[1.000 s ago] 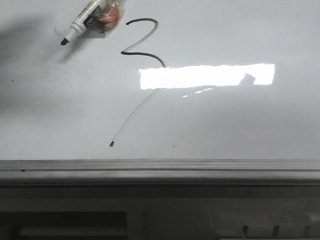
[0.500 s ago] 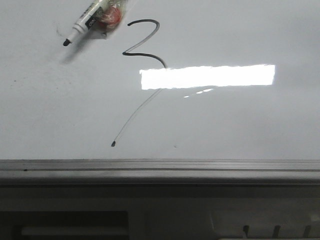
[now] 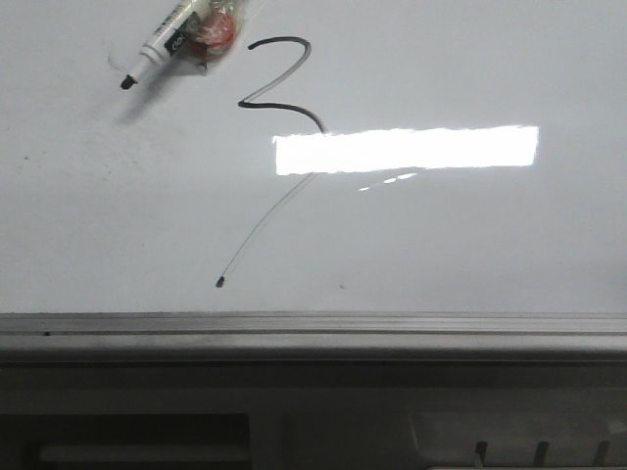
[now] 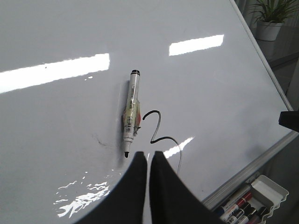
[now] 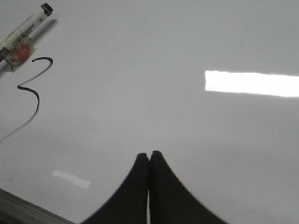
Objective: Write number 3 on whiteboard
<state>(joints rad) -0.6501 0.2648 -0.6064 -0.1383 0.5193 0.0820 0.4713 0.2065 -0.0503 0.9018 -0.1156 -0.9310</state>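
Since a second ago little has shifted: a dark shadow at the whiteboard's (image 3: 470, 245) far left has gone, while the marker (image 3: 172, 37) is seen almost unchanged, just left of the number 3 (image 3: 277, 98). The 3 is drawn far-left of centre, its tail running nearward. Wide bare board is left rightward, bounded by the frame edge (image 3: 313, 321). The left gripper (image 4: 149, 156) and right gripper (image 5: 149, 156) are clenched, empty.

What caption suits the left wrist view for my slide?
Marker lies beside the drawn number 3 on the whiteboard.
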